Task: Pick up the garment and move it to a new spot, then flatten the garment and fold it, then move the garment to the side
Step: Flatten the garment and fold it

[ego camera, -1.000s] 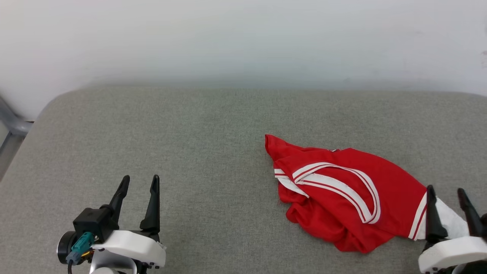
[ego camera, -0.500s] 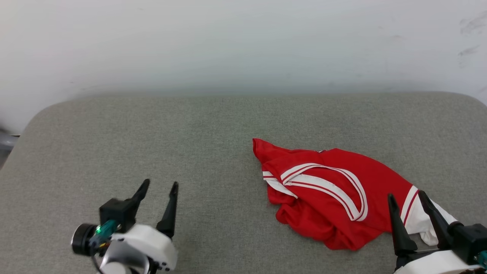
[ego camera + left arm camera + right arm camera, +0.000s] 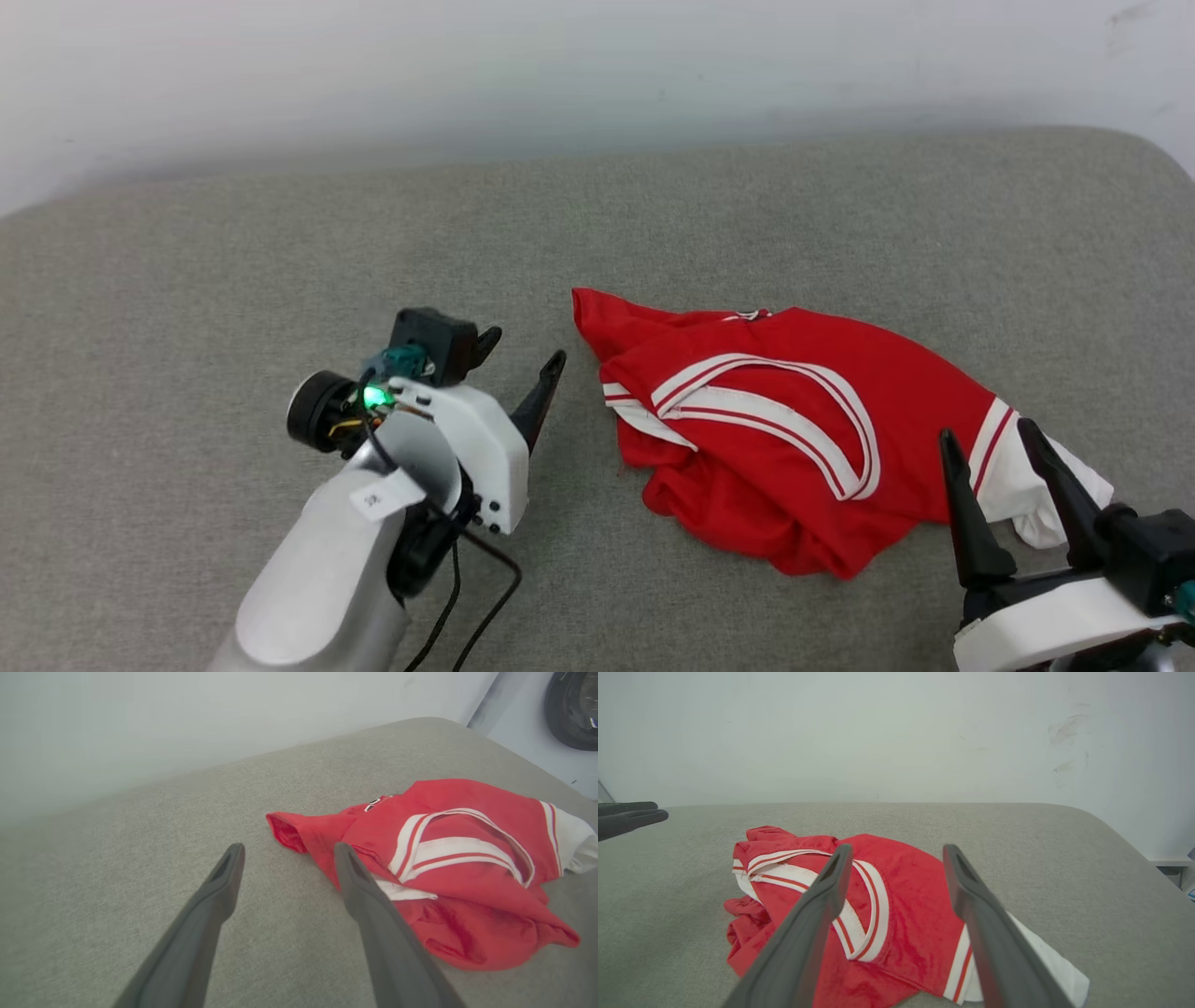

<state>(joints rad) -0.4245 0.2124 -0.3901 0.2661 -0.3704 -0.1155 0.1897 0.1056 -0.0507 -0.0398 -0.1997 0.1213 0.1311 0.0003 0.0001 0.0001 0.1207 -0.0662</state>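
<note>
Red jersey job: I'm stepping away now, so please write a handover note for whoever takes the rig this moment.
Crumpled red jersey-style shirt with white sleeves lies right of centre on the grey fabric-covered surface.
Left end effector: open, empty, near the shirt's left edge.
Right end effector: open, empty, fingers at the white sleeve end; contact unclear.
Done: nothing evident. Left: pick up, relocate, flatten, fold, move aside.

Crumpled garment on pad; left end effector, right end effector spread.

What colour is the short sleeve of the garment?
The sleeve is white; clearest in right wrist view.
</note>
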